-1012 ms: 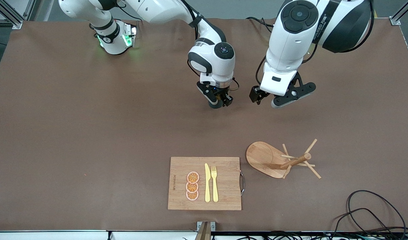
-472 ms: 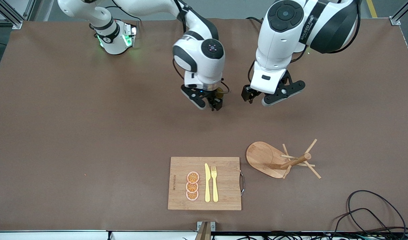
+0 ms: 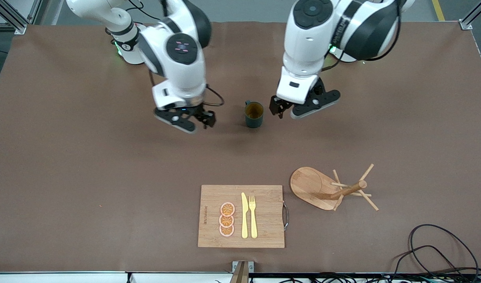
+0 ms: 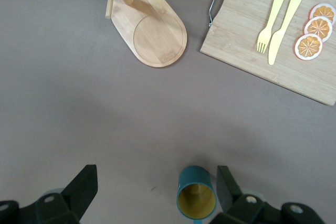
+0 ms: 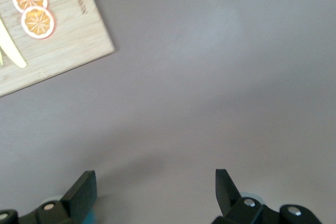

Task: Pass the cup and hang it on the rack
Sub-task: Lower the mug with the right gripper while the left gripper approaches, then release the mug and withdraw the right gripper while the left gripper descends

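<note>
The teal cup (image 3: 254, 114) stands upright on the brown table between the two arms, yellow inside showing, and nothing holds it. My left gripper (image 3: 302, 109) hangs open beside and above the cup, on the side of the left arm's end of the table. In the left wrist view the cup (image 4: 197, 199) shows between that gripper's (image 4: 157, 191) spread fingers, close to one of them. My right gripper (image 3: 188, 120) hangs open and empty over bare table toward the right arm's end; its (image 5: 155, 190) fingers frame only table. The wooden rack (image 3: 348, 190) stands nearer the front camera.
A bamboo cutting board (image 3: 264, 212) with a yellow knife, a fork and three orange slices lies near the front edge, beside the rack. The board (image 4: 247, 30) and the rack's base (image 4: 157, 38) also show in the left wrist view. Black cables (image 3: 440, 251) lie at the front corner.
The right gripper has opened, left the cup standing on the table and swung away toward the right arm's end. The left gripper has moved in beside the cup.
</note>
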Robot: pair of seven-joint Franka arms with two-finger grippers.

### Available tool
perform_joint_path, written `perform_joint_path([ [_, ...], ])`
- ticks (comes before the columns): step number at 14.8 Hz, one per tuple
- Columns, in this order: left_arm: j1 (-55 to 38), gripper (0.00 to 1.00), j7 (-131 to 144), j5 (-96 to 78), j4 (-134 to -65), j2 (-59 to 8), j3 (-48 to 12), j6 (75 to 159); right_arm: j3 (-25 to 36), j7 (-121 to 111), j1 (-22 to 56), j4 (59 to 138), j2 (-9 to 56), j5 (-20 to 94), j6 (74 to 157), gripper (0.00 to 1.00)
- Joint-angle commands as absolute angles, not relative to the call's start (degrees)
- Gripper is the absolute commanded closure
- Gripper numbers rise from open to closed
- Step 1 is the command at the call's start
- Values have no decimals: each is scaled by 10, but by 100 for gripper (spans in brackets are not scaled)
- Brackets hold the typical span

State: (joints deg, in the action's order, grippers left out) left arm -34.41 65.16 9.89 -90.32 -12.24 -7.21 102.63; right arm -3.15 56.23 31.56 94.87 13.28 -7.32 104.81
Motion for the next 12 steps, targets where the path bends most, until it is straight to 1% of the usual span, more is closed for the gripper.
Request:
perform_joint_path([
  [1, -399, 0, 722, 161, -916, -136, -71, 1041, -43, 426, 244, 1006, 60, -78, 1033, 0],
  [5, -474, 0, 833, 244, -921, -173, -72, 1047, -43, 220, 129, 1005, 2, -78, 986, 0],
  [9, -546, 0, 961, 321, -932, -221, -73, 1046, -41, 73, 49, 1004, -30, -68, 977, 0],
  [12, -583, 0, 1057, 369, -939, -263, -73, 1047, -38, -34, -25, 1002, -39, -40, 977, 0],
])
